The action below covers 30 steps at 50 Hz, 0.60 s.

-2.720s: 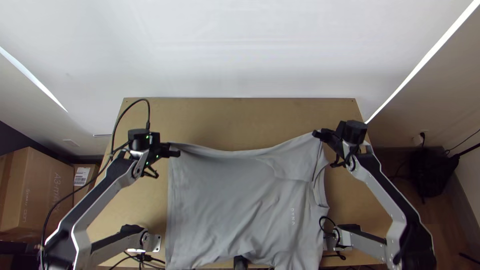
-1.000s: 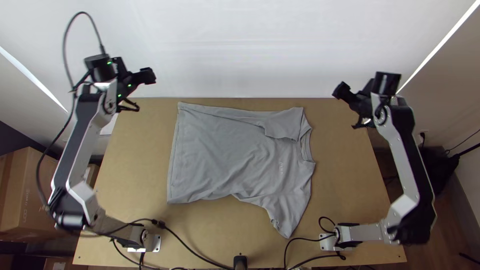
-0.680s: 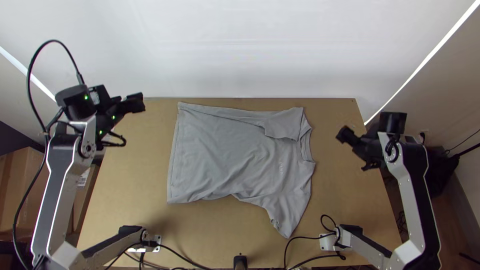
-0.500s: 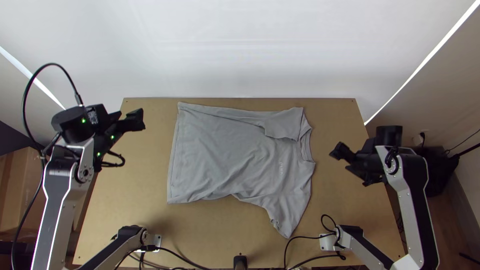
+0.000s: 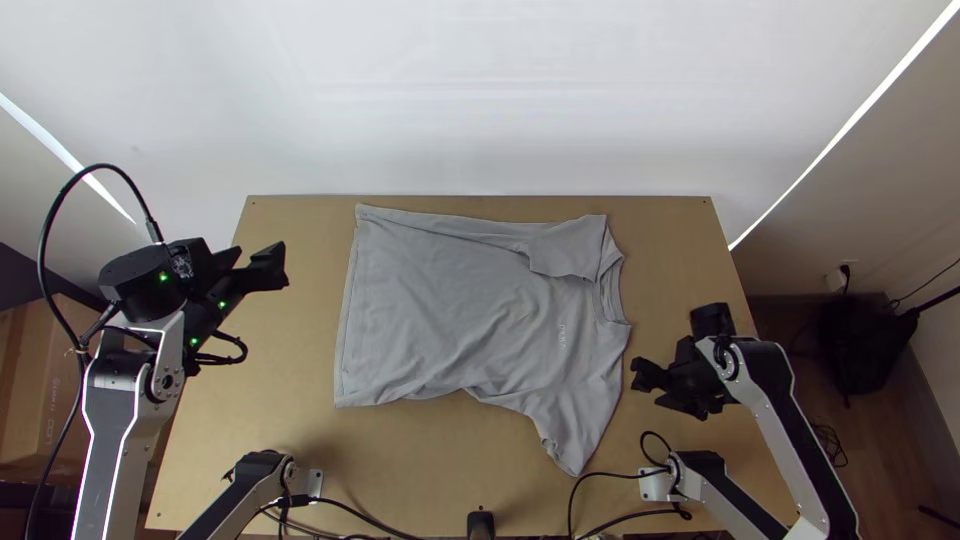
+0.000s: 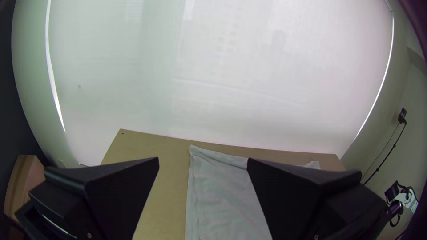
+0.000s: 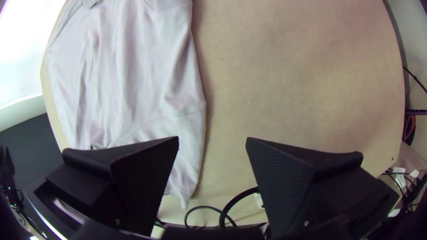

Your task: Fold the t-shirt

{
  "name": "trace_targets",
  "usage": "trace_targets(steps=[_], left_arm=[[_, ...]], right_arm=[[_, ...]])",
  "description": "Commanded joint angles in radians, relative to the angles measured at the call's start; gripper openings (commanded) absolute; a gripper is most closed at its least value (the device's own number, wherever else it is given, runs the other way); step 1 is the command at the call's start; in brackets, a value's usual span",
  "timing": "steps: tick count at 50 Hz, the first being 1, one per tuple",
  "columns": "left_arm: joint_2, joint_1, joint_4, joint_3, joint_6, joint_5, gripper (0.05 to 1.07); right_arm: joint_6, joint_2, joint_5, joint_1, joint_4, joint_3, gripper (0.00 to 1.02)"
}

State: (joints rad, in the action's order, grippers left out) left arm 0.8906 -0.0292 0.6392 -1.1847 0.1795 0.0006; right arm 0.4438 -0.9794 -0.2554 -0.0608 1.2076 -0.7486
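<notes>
The shirt [image 5: 480, 320] lies on the table [image 5: 270, 400], hem [image 5: 347, 330] left, collar [image 5: 611, 295] right, far sleeve [image 5: 572, 248] turned in, near sleeve [image 5: 575, 430] out. My left gripper [image 6: 203, 158] and right gripper [image 7: 212, 137] are open and empty. It should be light and limp; I'd pinch the near sleeve and the hem's near corner.

white backdrop [image 5: 480, 100] behind wooden table [image 5: 680, 250] | light strips [image 5: 845, 126] both sides | cardboard box [image 5: 40, 390] left | brown floor [image 5: 890, 440] right
</notes>
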Motion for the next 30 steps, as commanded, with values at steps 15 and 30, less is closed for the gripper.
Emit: trace_targets(steps=[15, 30], left_arm=[[-0.025, -0.006, 0.004, 0.036, -0.006, 0.006, 1.03], [-0.021, -0.003, 0.002, 0.031, -0.017, 0.004, 1.03]], right_arm=[[0.012, -0.123, -0.008, -0.117, -0.143, 0.098, 0.67], [0.01, -0.252, -0.019, -0.146, -0.246, 0.109, 0.67]])
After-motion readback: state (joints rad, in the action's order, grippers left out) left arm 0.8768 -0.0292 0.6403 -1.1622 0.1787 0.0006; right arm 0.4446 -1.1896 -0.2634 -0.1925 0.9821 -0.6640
